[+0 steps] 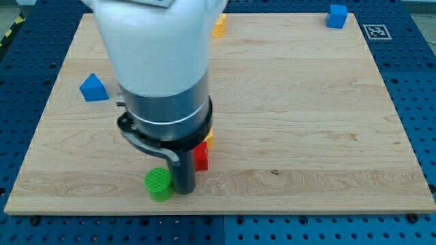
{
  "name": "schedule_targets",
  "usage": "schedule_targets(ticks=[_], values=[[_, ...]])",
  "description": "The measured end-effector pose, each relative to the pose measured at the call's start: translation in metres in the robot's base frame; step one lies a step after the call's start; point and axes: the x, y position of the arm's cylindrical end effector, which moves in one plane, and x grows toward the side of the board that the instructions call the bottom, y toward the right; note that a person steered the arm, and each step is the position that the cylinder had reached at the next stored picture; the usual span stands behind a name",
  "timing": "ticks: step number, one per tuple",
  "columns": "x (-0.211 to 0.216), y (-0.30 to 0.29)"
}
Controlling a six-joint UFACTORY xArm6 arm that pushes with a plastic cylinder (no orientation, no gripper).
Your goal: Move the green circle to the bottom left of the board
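Note:
The green circle (159, 184) is a short round block near the view's bottom edge of the wooden board (306, 122), left of centre. My tip (185, 190) stands right beside it on its right side, touching or nearly touching it. The arm's large white and grey body rises above and hides the board behind it.
A red block (200, 156) sits just right of the rod, with a yellow block (208, 138) partly hidden above it. A blue block (93, 88) lies at the left. An orange-yellow block (219, 26) and a blue cube (336, 15) lie at the top edge.

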Motion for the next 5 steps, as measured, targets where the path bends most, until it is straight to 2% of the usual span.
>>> schedule_targets(ticks=[5], values=[[0.014,-0.108]])
